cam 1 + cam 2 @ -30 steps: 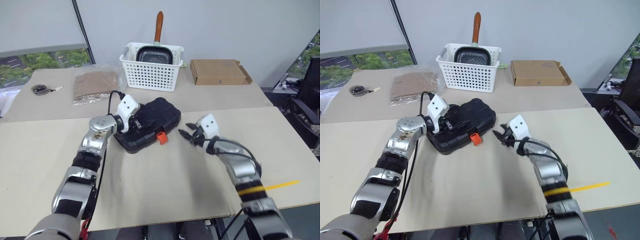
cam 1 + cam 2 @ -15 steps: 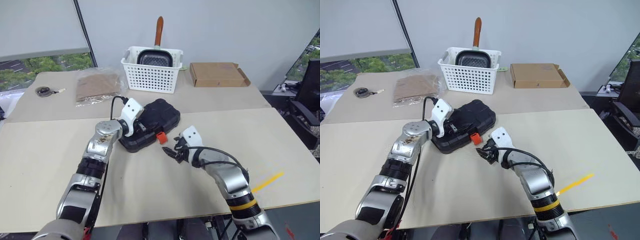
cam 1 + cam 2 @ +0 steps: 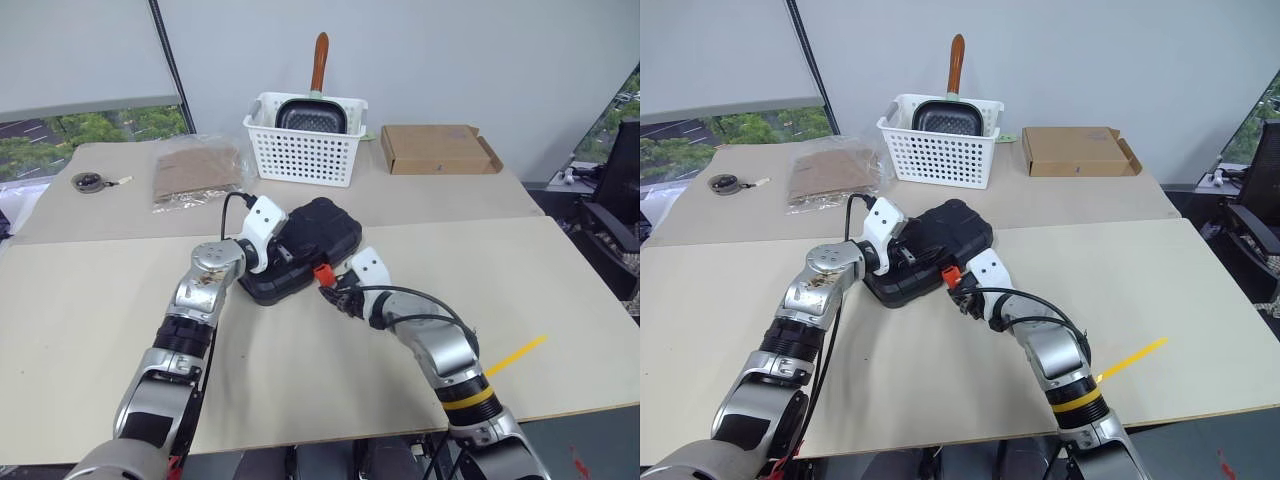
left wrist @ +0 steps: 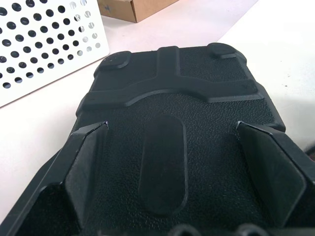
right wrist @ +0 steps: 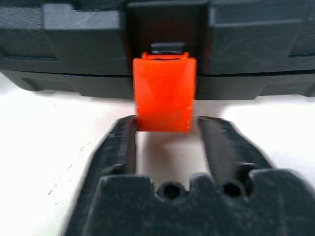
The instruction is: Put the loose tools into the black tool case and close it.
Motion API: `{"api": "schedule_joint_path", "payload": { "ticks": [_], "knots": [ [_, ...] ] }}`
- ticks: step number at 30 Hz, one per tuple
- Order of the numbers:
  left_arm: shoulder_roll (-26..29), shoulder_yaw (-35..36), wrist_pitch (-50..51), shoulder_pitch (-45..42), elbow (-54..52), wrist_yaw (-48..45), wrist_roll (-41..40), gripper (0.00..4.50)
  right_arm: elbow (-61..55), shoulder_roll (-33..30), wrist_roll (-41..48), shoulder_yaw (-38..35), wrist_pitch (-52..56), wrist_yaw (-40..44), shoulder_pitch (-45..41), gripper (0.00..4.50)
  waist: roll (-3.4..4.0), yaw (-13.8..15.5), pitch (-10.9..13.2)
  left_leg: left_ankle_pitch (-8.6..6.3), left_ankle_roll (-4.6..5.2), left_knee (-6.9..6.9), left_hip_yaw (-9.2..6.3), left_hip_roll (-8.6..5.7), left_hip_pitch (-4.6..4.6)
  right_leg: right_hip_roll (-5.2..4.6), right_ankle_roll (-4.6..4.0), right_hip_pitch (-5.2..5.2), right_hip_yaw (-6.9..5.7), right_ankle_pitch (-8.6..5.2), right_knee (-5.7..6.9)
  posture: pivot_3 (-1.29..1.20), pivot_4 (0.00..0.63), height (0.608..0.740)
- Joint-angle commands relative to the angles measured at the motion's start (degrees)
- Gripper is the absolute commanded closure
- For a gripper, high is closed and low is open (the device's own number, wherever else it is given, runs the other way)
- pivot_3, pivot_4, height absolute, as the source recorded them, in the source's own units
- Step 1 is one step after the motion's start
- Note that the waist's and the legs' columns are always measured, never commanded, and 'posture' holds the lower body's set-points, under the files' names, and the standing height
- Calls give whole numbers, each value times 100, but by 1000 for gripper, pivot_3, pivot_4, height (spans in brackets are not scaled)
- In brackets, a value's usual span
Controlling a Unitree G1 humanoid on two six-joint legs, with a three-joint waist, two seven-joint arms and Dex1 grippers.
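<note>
Right gripper point(image 5: 167, 135) sits at the black tool case's point(image 3: 305, 240) front edge, fingers parted with a gap between them, their tips flanking the lower end of the orange latch point(image 5: 164, 91); whether they touch it I cannot tell; nothing is clasped. Left gripper point(image 3: 275, 245) rests spread wide over the lid at the case's 9 o'clock end, its two fingers point(image 4: 86, 167) lying on the textured top without clamping it. Closed and flat, the case lies mid-table point(image 3: 300, 400), long axis running from 8 o'clock to 2 o'clock, latch side facing 5 o'clock; no lettering is readable on lid or latch. At 12 o'clock from the case stands a white slotted basket point(image 3: 305, 150); a cardboard box point(image 3: 438, 147) lies at 2 o'clock, well apart. Bare tabletop stretches from 3 through 6 o'clock, out to the near edge.
</note>
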Motion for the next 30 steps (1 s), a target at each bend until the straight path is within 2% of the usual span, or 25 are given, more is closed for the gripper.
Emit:
{"api": "schedule_joint_path", "payload": {
  "ticks": [1, 10, 21, 30],
  "knots": [
    [24, -167, 237, 200, 306, 24, 175, 0, -279, 49, -72, -26, -223, -124, -57, 3285, 0, 0, 0, 0, 0, 0, 0, 0, 0, 0, 0, 0, 0, 0, 0, 0, 150, 700],
    [-7, -221, 235, 196, 337, -51, 171, 0, -190, 251, -227, -188, -1042, -425, 116, 3286, 0, 4, 0, -3, -5, 0, -1, 1, -9, 0, 0, -8, 0, 0, 0, 0, 150, 700],
    [-18, -266, 183, 185, 409, -118, 184, 0, 424, 256, -187, -306, -2069, -303, -35, 3286, 0, 6, 0, -17, -29, -1, -1, 2, -10, 1, 1, -10, -1, 0, -5, 0, 150, 700],
    [-12, -287, 208, 240, 347, -185, 189, 0, 559, 245, -290, -206, -1937, -267, -261, 3286, 0, 2, 1, -16, -26, -2, -2, 0, -14, 1, 1, -6, -2, 1, -18, 0, 150, 700]
  ]
}}
